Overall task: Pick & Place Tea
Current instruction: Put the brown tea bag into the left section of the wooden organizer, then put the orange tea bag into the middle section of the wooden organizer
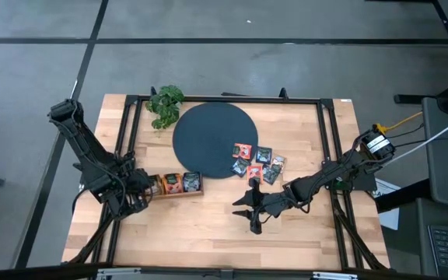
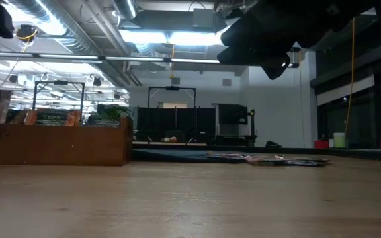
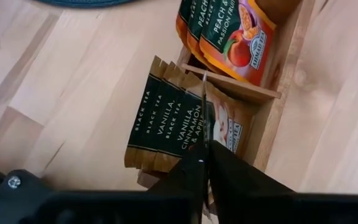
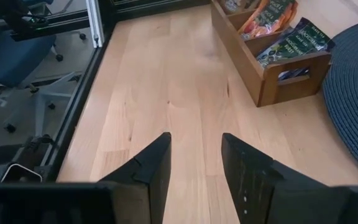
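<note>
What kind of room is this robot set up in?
Probably a lab or workshop: a bare grey floor surrounds the wooden table, exposed ceiling ducts run overhead, and an office chair stands beside it.

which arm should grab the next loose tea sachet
Right, probably. The right gripper is open and empty, near the loose sachets by the dark disc. The left gripper sits over the wooden tray.
</note>
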Robot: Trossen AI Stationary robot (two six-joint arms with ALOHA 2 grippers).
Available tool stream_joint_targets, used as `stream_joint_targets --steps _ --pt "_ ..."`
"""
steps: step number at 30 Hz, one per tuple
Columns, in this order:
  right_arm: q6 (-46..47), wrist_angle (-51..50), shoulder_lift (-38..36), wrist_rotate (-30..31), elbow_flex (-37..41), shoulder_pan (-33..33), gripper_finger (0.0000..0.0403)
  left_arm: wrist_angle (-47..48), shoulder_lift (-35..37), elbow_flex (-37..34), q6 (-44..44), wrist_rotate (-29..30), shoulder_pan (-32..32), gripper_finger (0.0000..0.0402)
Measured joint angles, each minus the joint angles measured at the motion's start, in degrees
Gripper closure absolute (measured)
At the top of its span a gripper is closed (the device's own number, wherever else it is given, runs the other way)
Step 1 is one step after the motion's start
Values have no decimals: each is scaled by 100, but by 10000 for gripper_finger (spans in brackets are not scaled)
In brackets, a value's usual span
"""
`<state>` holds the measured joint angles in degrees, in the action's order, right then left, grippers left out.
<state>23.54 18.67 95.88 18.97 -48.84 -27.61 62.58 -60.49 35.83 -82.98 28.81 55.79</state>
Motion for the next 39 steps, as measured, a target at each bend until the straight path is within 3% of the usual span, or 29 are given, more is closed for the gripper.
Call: stream_joint_targets --steps 12,18,24,28,31,34,37,39 --pt "23 -58 2 154 0 2 260 -27 0 0 -180 141 0 301" --pt "155 -186 2 277 0 0 260 -25 -2 134 -180 268 -2 284" --pt "644 -859 2 1306 0 11 260 -211 -2 585 -44 1310 -2 287" --pt "1106 -1441 2 1846 0 126 263 -971 -2 820 777 2392 -2 288" --pt "1389 -1942 2 1835 0 326 283 -2088 -2 850 1861 3028 -47 288" --pt "1520 -2308 2 1603 0 554 325 -3284 -22 854 2966 3066 -207 288" --pt "1434 -2512 2 1241 0 801 382 -4320 -160 859 3805 2749 -457 288" --pt "1369 -2644 2 1017 0 954 394 -4844 -315 859 4194 2429 -636 288"
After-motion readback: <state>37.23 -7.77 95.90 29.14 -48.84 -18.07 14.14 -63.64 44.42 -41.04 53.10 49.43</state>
